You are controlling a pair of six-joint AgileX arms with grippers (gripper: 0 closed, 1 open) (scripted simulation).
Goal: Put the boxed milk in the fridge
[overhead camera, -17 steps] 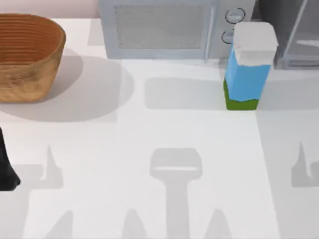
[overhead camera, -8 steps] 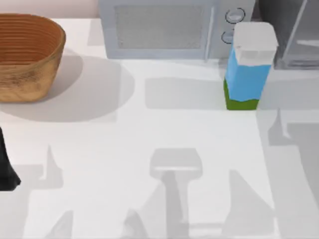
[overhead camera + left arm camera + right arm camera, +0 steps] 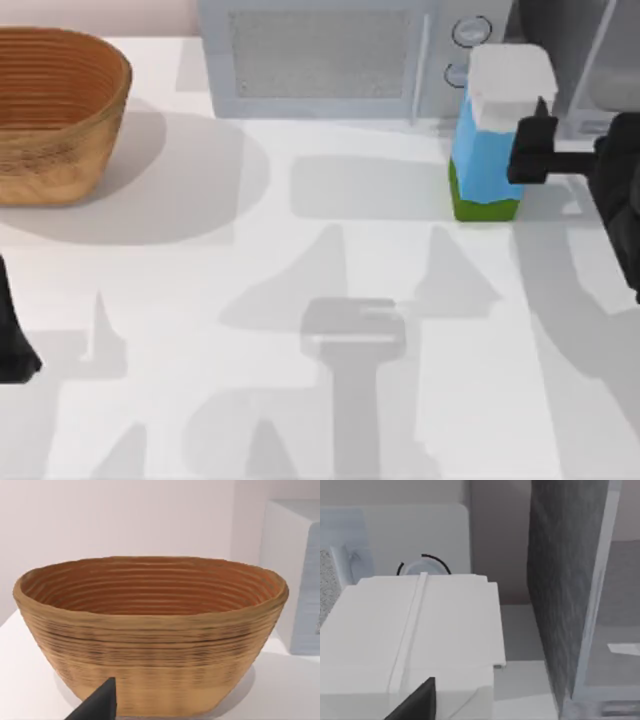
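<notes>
One boxed milk (image 3: 497,135) seemingly touching right pincer (image 3: 530,150)

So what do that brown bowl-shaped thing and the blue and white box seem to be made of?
The basket looks like woven wicker or cane, matt, judging by the ridged horizontal coils on its wall. The boxed milk looks like smooth coated cardboard: flat printed sides and a folded seam along its white top. Since everything is rendered, both are guesses from looks.

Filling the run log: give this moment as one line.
right gripper: beside boxed milk, no grasp seen | milk: upright by fridge | left arm: parked, table's left edge
</notes>
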